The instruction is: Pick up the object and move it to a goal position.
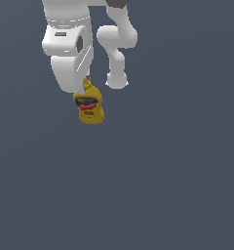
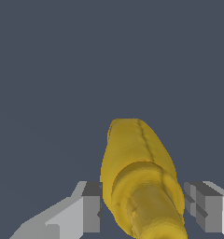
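The bottle (image 1: 90, 106) is found under the arm's wrist, cap uppermost, its long axis near vertical and slightly tilted. The gripper (image 2: 144, 212) is closed around the cap end; the fingers (image 2: 91, 212) hold the bottle in the air. Transfer is judged outstanding. No goal marker is seen.

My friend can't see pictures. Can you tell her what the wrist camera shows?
A yellow bottle fills the middle of the wrist view, seen from its cap end, sitting between the robot's two grey fingers. One finger is against its side, and the other is against the opposite side. Behind it there is only plain dark grey floor.
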